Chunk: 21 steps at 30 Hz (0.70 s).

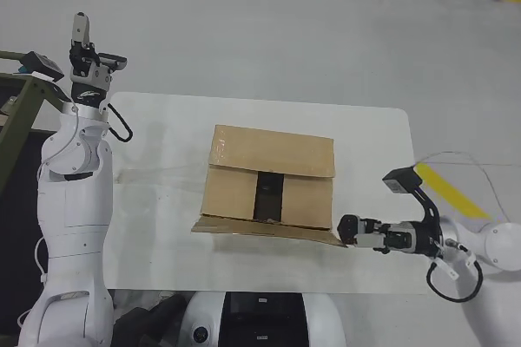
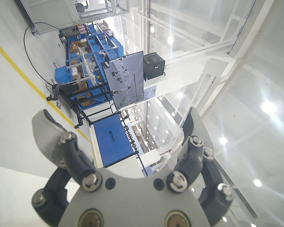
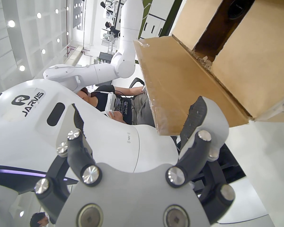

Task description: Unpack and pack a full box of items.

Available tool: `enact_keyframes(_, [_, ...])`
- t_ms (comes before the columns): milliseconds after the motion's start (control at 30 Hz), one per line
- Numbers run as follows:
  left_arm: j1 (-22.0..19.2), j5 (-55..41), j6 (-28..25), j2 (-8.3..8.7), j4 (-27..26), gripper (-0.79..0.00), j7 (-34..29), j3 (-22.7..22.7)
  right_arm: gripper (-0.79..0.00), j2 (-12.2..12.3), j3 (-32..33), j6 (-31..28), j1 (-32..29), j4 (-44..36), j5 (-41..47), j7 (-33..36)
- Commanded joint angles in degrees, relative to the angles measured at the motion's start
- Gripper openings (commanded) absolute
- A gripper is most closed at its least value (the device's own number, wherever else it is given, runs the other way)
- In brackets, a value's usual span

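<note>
The white jointed left arm (image 1: pixel 74 173) stretches forward along the robot's left side, wrist raised high. The left pincer (image 1: pixel 81 26), grey metal with black-padded fingers (image 2: pixel 188 124), points upward, jaws spread wide, holding nothing. The white right arm (image 1: pixel 495 247) lies low, stretching inward from the right. The right pincer (image 1: pixel 346 230) is held level with its fingers (image 3: pixel 194 116) parted wide.

The left claw (image 2: pixel 118 119) stands wide open, facing a dark screen (image 2: pixel 126 79) and blue racks (image 2: pixel 90 55) beyond.
</note>
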Motion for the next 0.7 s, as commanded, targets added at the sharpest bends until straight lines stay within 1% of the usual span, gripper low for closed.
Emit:
enact_keyframes(0, [0.0,0.0,0.0,0.0,0.0,0.0,0.0,0.0,0.0,0.1,0.0,-0.3,-0.7,-0.7,-0.1,0.4])
enact_keyframes(333, [0.0,0.0,0.0,0.0,0.0,0.0,0.0,0.0,0.0,0.9,-2.6,-0.1,-4.6,-3.7,-4.3,1.7])
enact_keyframes(667, [0.0,0.0,0.0,0.0,0.0,0.0,0.0,0.0,0.0,1.5,-7.0,1.8,-4.7,-2.7,-8.9,2.2])
